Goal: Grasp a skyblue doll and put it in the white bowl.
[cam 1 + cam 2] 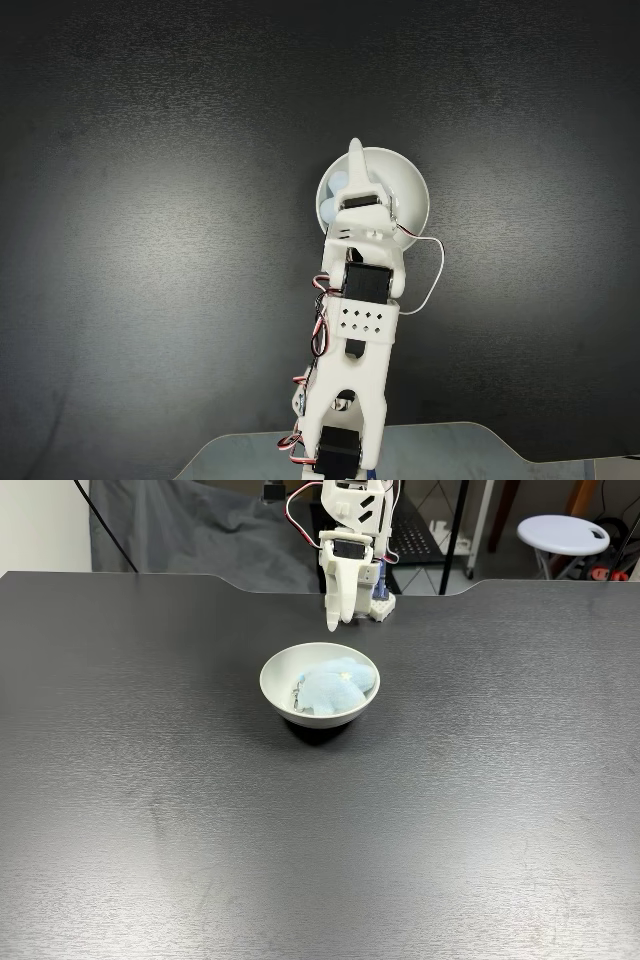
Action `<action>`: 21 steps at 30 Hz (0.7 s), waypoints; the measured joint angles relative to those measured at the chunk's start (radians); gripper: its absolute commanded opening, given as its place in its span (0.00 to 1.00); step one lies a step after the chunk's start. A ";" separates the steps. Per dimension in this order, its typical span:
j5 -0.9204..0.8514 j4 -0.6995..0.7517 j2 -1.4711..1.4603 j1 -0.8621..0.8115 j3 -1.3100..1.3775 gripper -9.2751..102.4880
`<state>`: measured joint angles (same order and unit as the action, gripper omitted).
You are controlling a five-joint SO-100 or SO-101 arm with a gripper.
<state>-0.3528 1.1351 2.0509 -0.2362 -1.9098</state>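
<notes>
Skyblue doll lies in white bowl, below raised pincer.

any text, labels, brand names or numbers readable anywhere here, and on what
None can be read in either fixed view.
White bowl: plain, no print.
Skyblue doll: no tag or lettering visible.
Arm and gripper: bare white plastic, no visible markings.
Black table: unmarked.
Background clutter behind the table, including a white stool: too small and blurred to tell.
</notes>
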 measured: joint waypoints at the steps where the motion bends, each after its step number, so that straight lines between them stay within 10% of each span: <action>1: 0.011 0.000 0.032 -0.002 0.037 0.54; 11: 0.153 0.000 0.399 0.095 0.460 0.49; 21: 0.163 0.002 0.541 0.207 0.551 0.07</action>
<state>-0.1902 1.1367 2.5924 -0.0291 -1.3591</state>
